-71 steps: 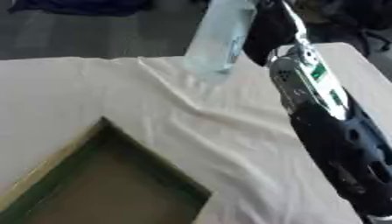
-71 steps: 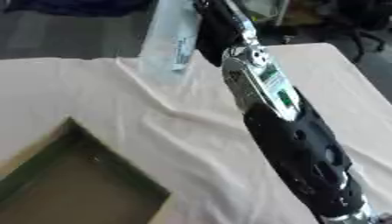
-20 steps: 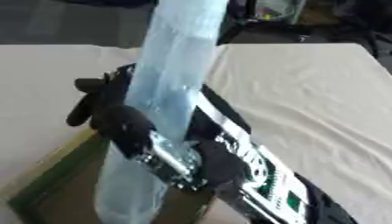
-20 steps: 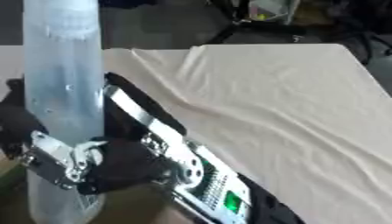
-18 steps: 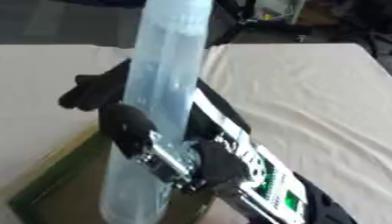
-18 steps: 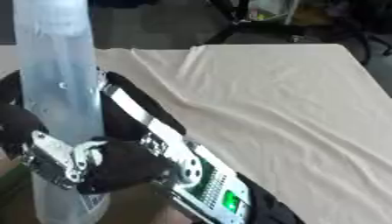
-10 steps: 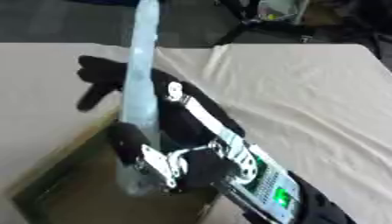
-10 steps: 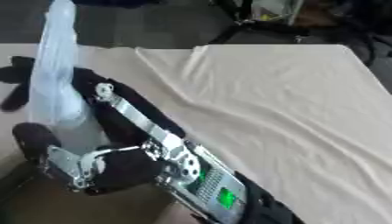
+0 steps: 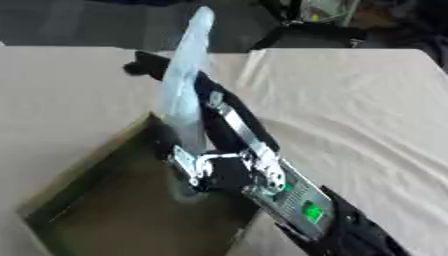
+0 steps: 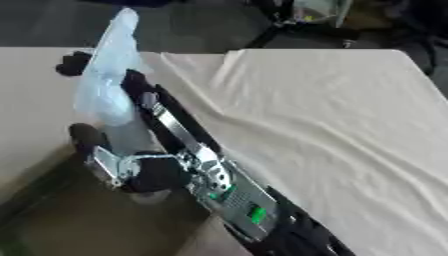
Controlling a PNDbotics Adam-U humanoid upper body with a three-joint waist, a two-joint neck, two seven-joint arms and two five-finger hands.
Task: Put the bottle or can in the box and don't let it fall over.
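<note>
One right hand [image 9: 203,165] curls round the clear bottle [image 9: 184,100], forearm slanting over the open box [image 9: 83,170]

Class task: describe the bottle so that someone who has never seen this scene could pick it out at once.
Find the open cardboard box standing on the cloth-covered table. At its far corner the black right hand holds a bottle. It is the only tall, pale blue, see-through thing there.

Clear glossy plastic bottle [image 9: 185,85], matt cardboard box [image 9: 105,210], wrinkled beige cloth [image 9: 367,100], black-and-silver metal right hand [image 9: 210,165].
</note>
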